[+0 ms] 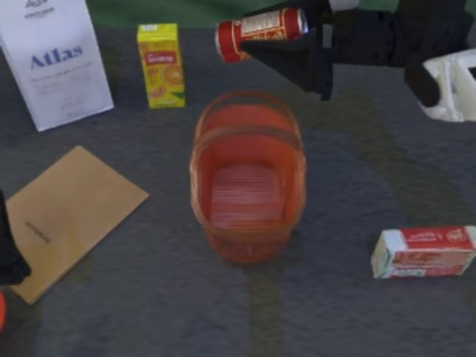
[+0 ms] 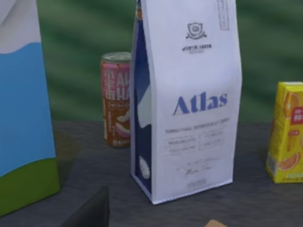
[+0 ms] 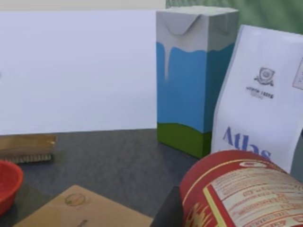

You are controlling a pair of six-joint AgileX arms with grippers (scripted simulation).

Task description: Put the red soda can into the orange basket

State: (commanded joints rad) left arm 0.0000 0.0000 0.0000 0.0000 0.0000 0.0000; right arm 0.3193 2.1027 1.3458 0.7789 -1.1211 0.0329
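right gripper [image 1: 297,46] shut tight round the red soda can [image 1: 260,33], held on its side up high, just behind the orange basket [image 1: 248,175]. likely light, hard, smooth and slippery; best held round the middle. left gripper [image 1: 9,256] parked at the bench's left edge.

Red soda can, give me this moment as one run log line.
right gripper: shut on red soda can, held sideways beyond orange basket | basket: nothing inside, can not yet in | left arm: parked at table's left edge
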